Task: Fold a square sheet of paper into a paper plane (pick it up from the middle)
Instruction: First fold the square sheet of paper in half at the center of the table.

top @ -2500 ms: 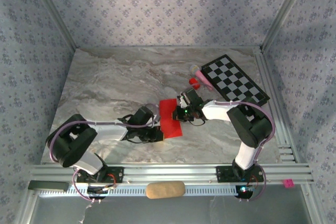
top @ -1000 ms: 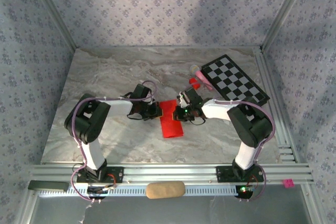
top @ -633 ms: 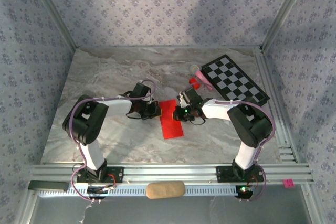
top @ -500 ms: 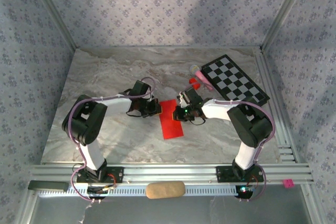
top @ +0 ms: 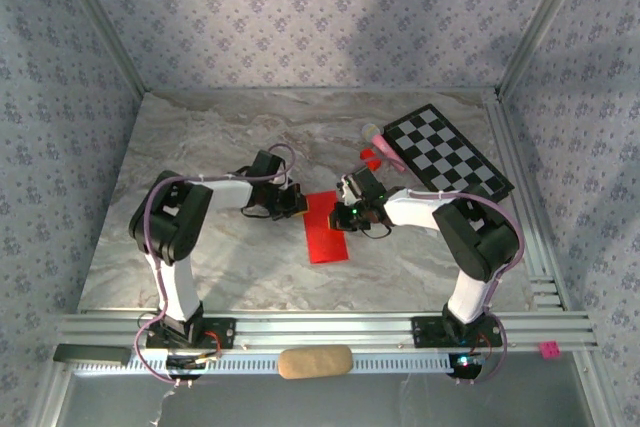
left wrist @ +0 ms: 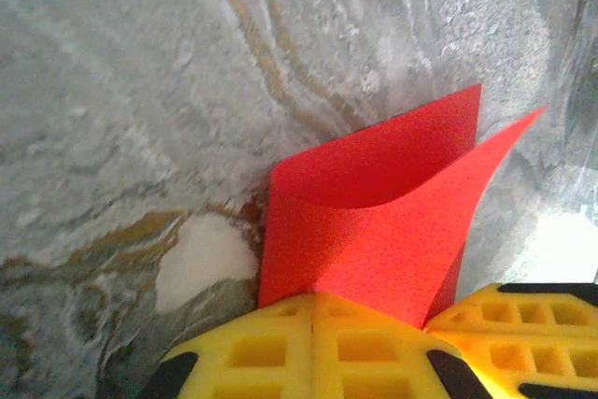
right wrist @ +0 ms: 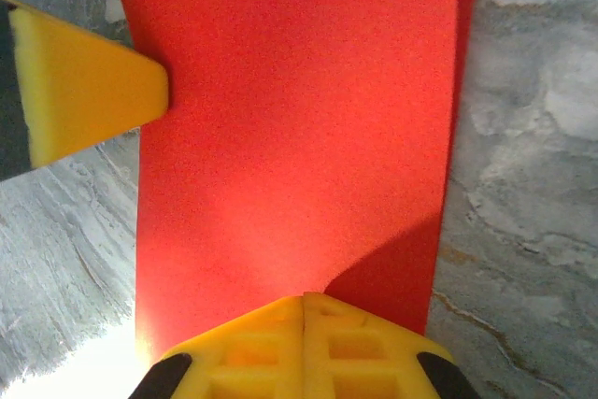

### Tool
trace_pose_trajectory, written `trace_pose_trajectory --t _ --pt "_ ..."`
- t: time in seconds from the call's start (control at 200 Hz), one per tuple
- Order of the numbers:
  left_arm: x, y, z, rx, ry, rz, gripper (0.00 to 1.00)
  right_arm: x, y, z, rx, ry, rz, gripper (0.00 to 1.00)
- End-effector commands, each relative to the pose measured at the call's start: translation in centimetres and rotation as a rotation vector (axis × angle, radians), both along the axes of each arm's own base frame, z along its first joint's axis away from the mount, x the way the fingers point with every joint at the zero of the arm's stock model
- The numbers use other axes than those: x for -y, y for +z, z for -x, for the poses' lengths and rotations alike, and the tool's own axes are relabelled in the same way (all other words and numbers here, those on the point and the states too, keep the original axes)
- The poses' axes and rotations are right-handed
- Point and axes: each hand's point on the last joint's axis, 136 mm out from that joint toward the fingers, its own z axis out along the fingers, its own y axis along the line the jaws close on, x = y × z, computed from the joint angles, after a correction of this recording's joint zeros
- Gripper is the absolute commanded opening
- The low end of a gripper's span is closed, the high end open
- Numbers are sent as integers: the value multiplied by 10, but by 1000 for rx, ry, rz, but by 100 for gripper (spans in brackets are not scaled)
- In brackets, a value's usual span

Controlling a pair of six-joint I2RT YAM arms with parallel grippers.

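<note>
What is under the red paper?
The red paper lies on the grey marble table, which shows beside it. It is folded over, so a second red layer sits beneath the top one. Anything directly under the sheet is covered.

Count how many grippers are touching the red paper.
2. The left gripper, shut, meets the red paper on its left side. The right gripper, shut, sits on its right side. Both are near its far end.

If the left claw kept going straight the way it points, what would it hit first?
The folded red sheet of paper: the shut left claw sits right at its edge. Beyond the sheet, probably the right claw, though depth is unclear.
</note>
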Motion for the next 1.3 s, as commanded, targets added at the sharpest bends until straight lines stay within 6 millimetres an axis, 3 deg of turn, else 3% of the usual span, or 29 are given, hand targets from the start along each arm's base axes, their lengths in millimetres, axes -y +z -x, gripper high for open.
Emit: trace_pose_trajectory --t 0.0,0.15,0.3,0.425,0.59,0.865,1.299 --pt "-12 -17 2 -52 29 -63 0 37 -46 36 -140 -11 181 0" --pt "0 20 -10 13 12 8 0 37 -45 34 -137 -17 177 0" --pt "8 39 -16 43 -10 44 0 37 -44 33 -137 -19 175 0" --pt "12 37 -18 34 -23 82 0 37 -44 33 -136 -17 174 0" --pt "11 16 -18 -10 -26 59 0 39 -45 34 -139 -16 176 0" --pt "-18 -17 -27 -47 62 -44 0 41 -48 36 -144 -16 179 0" --pt "-38 -9 -57 -24 203 -47 0 43 -46 39 -147 -4 180 0"
